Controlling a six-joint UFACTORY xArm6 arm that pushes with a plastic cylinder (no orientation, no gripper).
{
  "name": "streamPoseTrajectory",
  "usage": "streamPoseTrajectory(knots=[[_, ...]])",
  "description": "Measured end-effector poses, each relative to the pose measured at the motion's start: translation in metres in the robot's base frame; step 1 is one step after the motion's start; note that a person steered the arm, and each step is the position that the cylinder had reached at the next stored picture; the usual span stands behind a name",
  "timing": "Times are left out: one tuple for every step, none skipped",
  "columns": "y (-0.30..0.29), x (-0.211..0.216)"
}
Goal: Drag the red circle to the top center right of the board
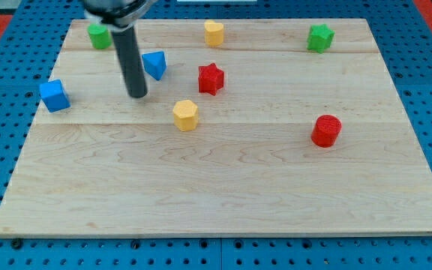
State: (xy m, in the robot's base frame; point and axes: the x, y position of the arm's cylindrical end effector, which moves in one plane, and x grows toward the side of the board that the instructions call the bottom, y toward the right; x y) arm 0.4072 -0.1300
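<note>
The red circle (pixel 325 130) lies on the wooden board (pixel 223 187) at the view's right, about mid height. My tip (pixel 137 96) rests on the board at the upper left, far to the left of the red circle. It stands just left of and below the blue triangle (pixel 154 64), and up-left of the lower yellow block (pixel 186 115).
A red star (pixel 211 79) lies right of the blue triangle. A blue cube (pixel 54 96) sits at the left edge. A green block (pixel 100 35) is at the top left, a yellow block (pixel 214 32) at the top centre, a green star (pixel 320 37) at the top right.
</note>
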Motion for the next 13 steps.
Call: streamPoseTrajectory(knots=[[0.101, 0.047], [0.126, 0.1], [0.222, 0.115], [0.244, 0.093], [0.276, 0.057], [0.306, 0.025], [0.302, 0.033], [0.34, 0.099], [0.374, 0.095], [0.367, 0.051], [0.339, 0.045], [0.339, 0.023], [0.339, 0.021]])
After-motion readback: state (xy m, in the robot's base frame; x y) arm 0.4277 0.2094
